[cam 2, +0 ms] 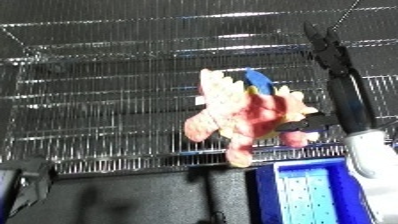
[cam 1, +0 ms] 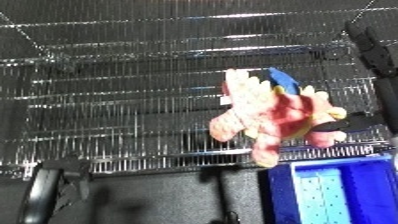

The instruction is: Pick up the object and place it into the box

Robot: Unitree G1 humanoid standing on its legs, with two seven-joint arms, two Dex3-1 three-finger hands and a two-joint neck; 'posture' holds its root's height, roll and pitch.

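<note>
The blue bin [cam 2: 306, 192] sits at the bottom right of both views, w/ its open top facing up. Inside it only a pale blue floor w/ rows of small dots shows. No toy is in the bin. Its far rim is just below the front edge of the wire shelf [cam 1: 115, 115].

The soft toy [cam 1: 271, 117] lies on the wire shelf, beyond the bin's far left corner. It is mostly pink and red, w/ pale cream arms and legs, some yellow bits and a blue piece sticking up at its top. 1 pale leg sticks out to the front and almost reaches the bin's rim. A small white tag sticks out on its left side.

The right hand [cam 2: 306, 125] is empty. It is black and comes in from the right, and its dark fingers point toward the back of the shelf, open and clear of the toy. The white and silver forearm [cam 2: 373, 160] rises from the bottom right corner in the right eye view, next to the bin. The black hand extends from the arm and goes up toward the top of the shelf.

The left hand [cam 2: 31, 187] is a dark shape low at the left edge, well apart from the toy and the bin. It's too dark and blurry to tell if its fingers are open or closed.
</note>
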